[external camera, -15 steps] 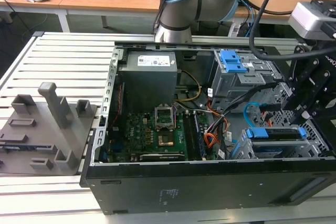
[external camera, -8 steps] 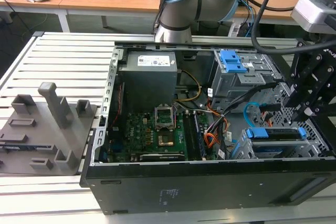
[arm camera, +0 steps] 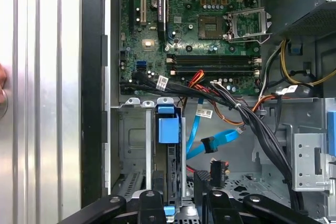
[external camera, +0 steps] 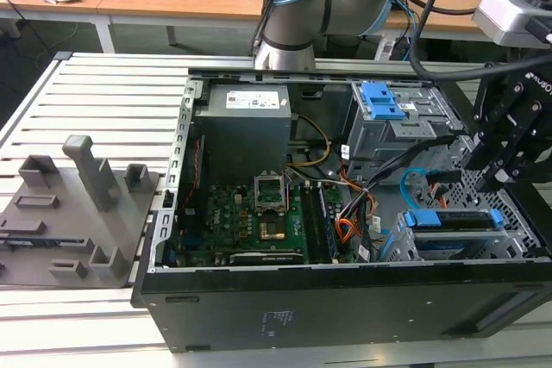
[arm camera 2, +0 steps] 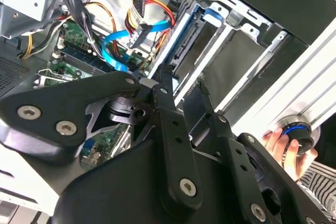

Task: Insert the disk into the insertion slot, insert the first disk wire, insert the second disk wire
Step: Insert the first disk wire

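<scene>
The disk (external camera: 454, 220), edged with blue rails, sits in the insertion slot (external camera: 398, 246) at the case's front on the exterior view's right. My gripper (external camera: 498, 165) hangs just above it, open, with the fingers (arm camera: 157, 203) either side of the disk's blue tab (arm camera: 168, 129) and not touching it. The first disk wire (arm camera 2: 149, 9) is a red, orange and yellow bundle, and its flat black plug (arm camera 2: 137, 1) hangs free. The second disk wire (arm camera: 223, 139) is light blue. Its small black plug (arm camera: 209, 144) lies loose beside the slot.
A taller grey cage with a blue latch (external camera: 379, 101) stands behind the slot. Black cable bundles (arm camera: 252, 124) cross beside it. The motherboard (external camera: 259, 213) and power supply (external camera: 246, 127) lie toward the exterior view's left. A person's hand (arm camera 2: 278, 142) rests on a round button outside the case.
</scene>
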`<state>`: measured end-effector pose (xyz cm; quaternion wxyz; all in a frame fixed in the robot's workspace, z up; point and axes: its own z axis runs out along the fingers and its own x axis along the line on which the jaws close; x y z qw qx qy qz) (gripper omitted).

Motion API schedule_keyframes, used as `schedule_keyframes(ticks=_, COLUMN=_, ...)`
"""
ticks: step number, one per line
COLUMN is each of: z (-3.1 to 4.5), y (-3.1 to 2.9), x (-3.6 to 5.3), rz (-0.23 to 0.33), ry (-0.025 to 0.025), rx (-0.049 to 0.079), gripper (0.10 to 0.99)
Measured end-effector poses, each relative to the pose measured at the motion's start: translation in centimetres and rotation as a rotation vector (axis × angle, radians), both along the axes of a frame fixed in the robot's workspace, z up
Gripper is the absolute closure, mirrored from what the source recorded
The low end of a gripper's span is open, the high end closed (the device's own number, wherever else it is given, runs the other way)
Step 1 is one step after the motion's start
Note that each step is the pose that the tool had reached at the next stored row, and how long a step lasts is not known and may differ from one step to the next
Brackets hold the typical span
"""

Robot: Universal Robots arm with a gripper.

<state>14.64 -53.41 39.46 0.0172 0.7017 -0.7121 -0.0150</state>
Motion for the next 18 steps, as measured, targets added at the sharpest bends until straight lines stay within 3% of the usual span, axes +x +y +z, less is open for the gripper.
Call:
schedule_keyframes(ticks=5, z=0.00, y=0.85, x=0.01, rz=0.001, ry=0.0000, rx=0.000, gripper=0.725)
schedule_keyframes(ticks=14, z=0.00, y=2.90, x=0.09, rz=0.005, ry=0.0000, rx=0.000, gripper=0.725)
schedule_keyframes(ticks=18, z=-0.62, y=2.91, x=0.16, rz=0.007, ry=0.0001, rx=0.000, gripper=0.725)
